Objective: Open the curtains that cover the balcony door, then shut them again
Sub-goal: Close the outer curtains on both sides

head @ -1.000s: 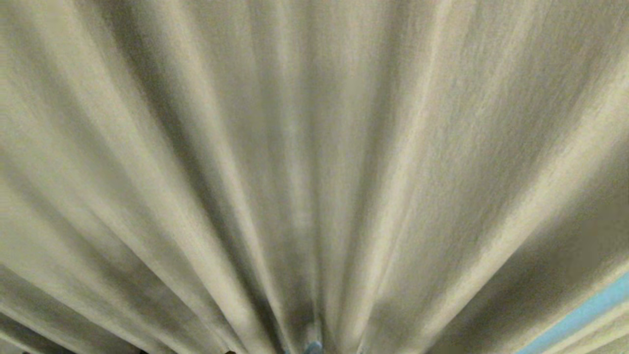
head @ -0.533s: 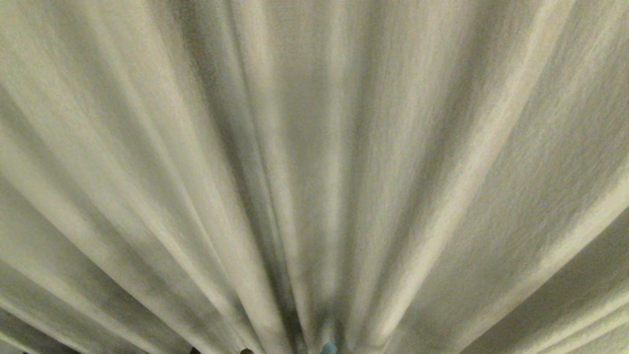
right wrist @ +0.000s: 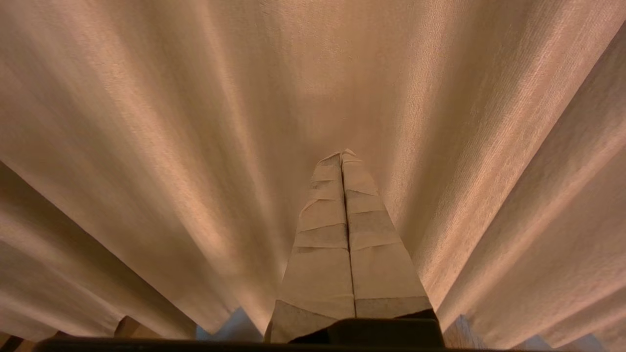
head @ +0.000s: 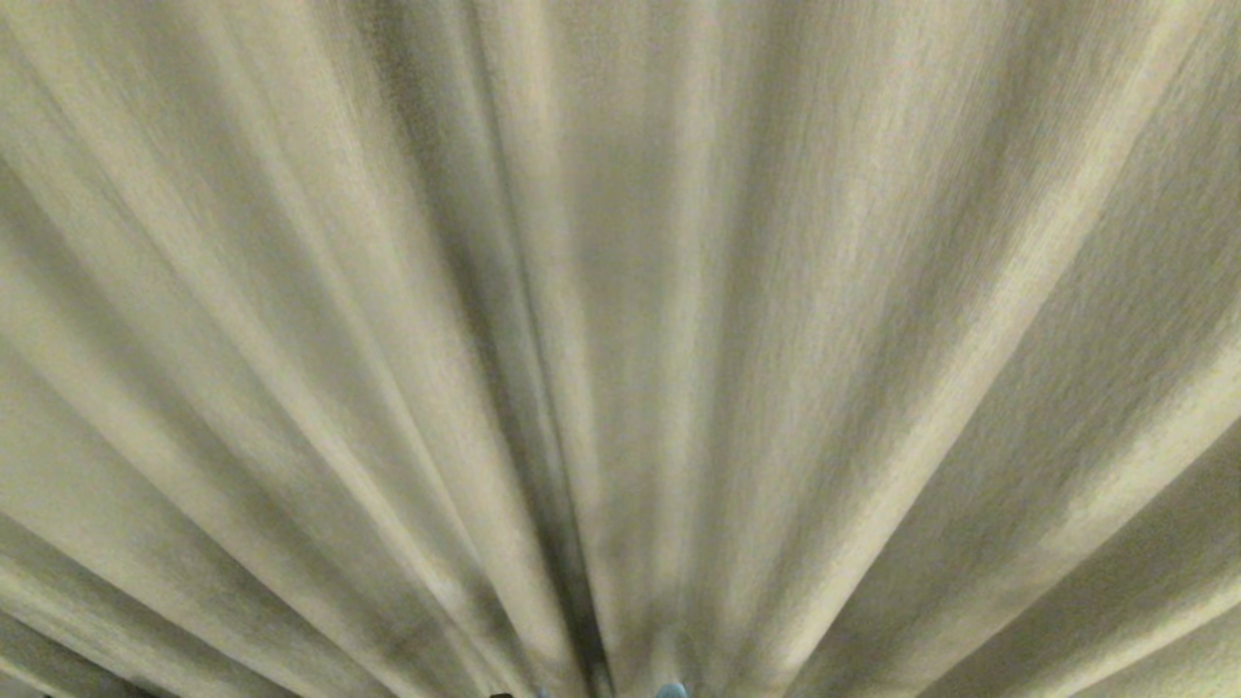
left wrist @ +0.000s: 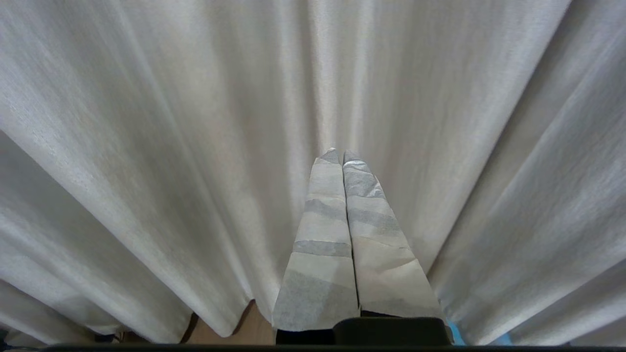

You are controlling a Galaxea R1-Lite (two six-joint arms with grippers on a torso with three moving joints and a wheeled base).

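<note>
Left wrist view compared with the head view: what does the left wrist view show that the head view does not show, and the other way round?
Only the left wrist view shows the left gripper, its two taped fingers pressed together and shut on nothing, pointing toward the cloth. It also shows the hem of the folds and a bit of brown floor under it.

Only the head view shows a deep dark fold running down the middle; no arm or gripper appears there.

Both views are nearly filled by the curtains, hanging closed in pleats; the balcony door is hidden in both.

We see pleated beige woven cloth curtains [head: 776, 291], matt and slightly rough; the gripper fingers [left wrist: 323, 234] seem wrapped in creased paper tape.
</note>
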